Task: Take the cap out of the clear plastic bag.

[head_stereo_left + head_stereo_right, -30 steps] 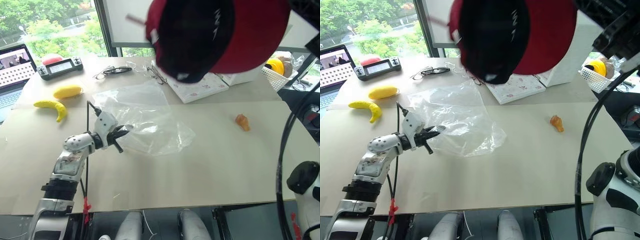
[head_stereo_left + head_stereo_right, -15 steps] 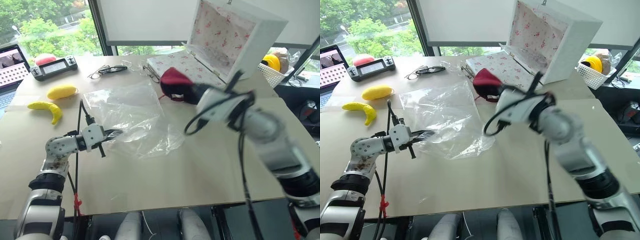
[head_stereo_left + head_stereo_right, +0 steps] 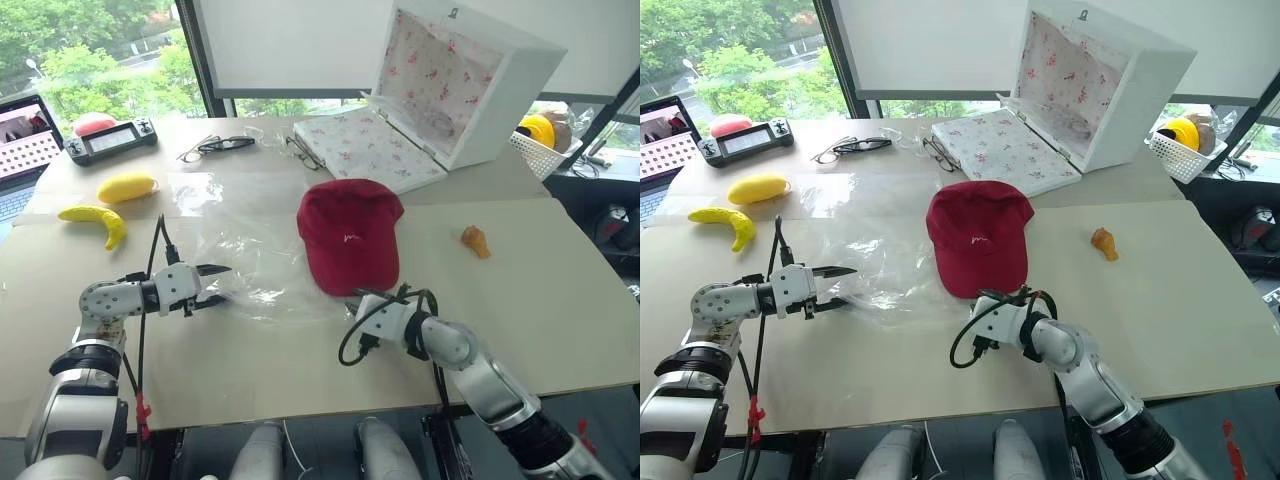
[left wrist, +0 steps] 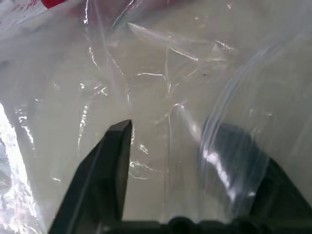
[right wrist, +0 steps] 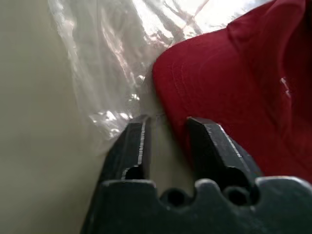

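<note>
One cap [image 3: 348, 235], one bag [image 3: 235, 250], one banana [image 3: 95, 220], perhaps two pairs of glasses [image 3: 217, 146].

The cap [image 3: 349, 233] now lies on the table [image 3: 540, 290], released by the right gripper [image 3: 362, 303].

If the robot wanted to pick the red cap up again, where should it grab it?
Probably the curved brim edge nearest the robot. The cap lies crown-up on the table, partly over the clear plastic bag. The brim is thin, stiff and points at the right gripper, so coming in low from that near side looks easiest. The rounded crown is too wide.
</note>
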